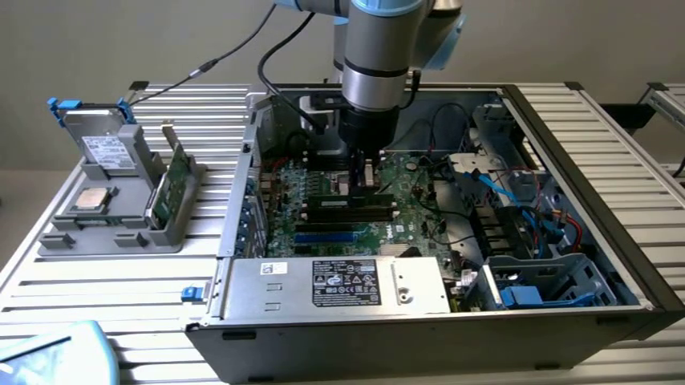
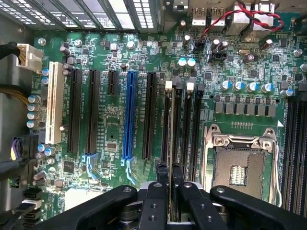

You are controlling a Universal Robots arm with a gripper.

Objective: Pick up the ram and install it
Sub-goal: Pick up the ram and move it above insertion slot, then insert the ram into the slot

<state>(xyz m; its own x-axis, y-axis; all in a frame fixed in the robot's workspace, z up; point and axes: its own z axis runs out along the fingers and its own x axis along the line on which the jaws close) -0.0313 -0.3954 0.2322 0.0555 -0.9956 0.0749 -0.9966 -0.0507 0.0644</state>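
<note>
Gripper (image 2: 170, 168) narrow, jaws pinched on the ram (image 2: 171, 127), a thin stick between the black fingers (image 2: 158, 196) (edge-on, so chips and label can't be read). The ram runs lengthwise along the black memory slots (image 2: 196, 124), between the blue slot (image 2: 128, 115) and the CPU socket (image 2: 240, 163). Touching a slot or just above it: cannot tell.

Exterior view: gripper (image 1: 367, 178) is down inside the open case (image 1: 428, 345), over the middle of the motherboard (image 1: 281, 216), right at the memory slots (image 1: 342, 207).

Wrist view adds the white slot (image 2: 54, 103) near a board edge and red-black twisted wires (image 2: 244, 17).

Exterior view adds the power supply (image 1: 342, 281) along the case's near edge. On the table (image 1: 107, 281), off the case's side on the exterior view's left, a grey holder (image 1: 118, 233) carries a green card (image 1: 166, 192) with a metal bracket.
</note>
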